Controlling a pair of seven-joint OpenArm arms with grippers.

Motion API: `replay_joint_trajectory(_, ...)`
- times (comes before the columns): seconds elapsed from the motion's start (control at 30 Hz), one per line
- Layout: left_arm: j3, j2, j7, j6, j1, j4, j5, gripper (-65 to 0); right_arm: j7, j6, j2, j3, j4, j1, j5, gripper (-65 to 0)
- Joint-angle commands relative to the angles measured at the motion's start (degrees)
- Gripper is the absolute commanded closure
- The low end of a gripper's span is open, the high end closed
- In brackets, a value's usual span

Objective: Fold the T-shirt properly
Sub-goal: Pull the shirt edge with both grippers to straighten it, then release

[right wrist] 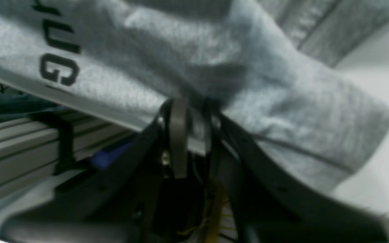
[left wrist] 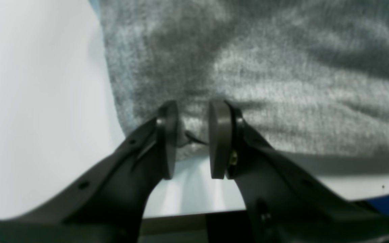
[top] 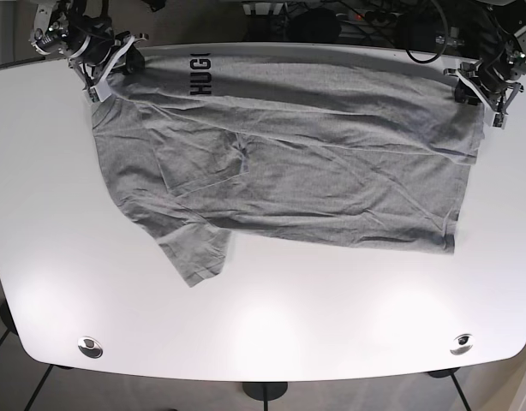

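A grey T-shirt (top: 314,171) with black lettering (top: 199,73) lies spread across the white table (top: 263,317), creased, with one sleeve (top: 194,248) pointing to the front left. My right gripper (top: 104,73) is at the shirt's far left corner. In the right wrist view it (right wrist: 193,135) is shut on a fold of the shirt (right wrist: 282,101) near the lettering (right wrist: 57,64). My left gripper (top: 479,92) is at the far right corner. In the left wrist view it (left wrist: 192,138) is nearly shut, its pads either side of the shirt's edge (left wrist: 248,84).
Two round metal fittings (top: 90,346) (top: 460,344) sit near the table's front corners. Cables and gear (top: 374,17) lie beyond the back edge. An aluminium rail (right wrist: 19,145) shows below the table edge in the right wrist view.
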Motion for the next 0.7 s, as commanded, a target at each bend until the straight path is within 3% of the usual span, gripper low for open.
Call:
replay_joint_trajectory(0.03,-0.12,-0.83,1.63,0.18,1.63,-1.15,1.42,-13.9,0.04,-0.35,1.19,0.45,0.05,1.49,-2.76,-8.7)
replay_joint_trajectory(0.1,-0.12,-0.74,1.63,0.18,3.91,-1.07,0.98,-14.0,0.04,-0.35,3.03,0.36,-0.12,2.10,-3.90,-8.7)
replay_joint_trajectory(0.4,-5.40,4.98,1.63,0.18,11.21,2.19,1.15,-14.6,-0.05,-0.26,5.41,0.36,0.32,3.42,-3.72,-8.7)
replay_joint_trajectory(0.5,-5.75,5.06,1.63,0.18,11.82,3.24,0.89,-25.1,-0.05,-0.26,5.58,0.53,0.84,2.10,-0.47,-8.7)
replay_joint_trajectory(0.7,-7.68,5.15,1.89,0.18,8.92,12.91,0.89,-27.4,-0.05,-0.43,5.23,2.82,10.34,-2.03,4.80,-8.7)
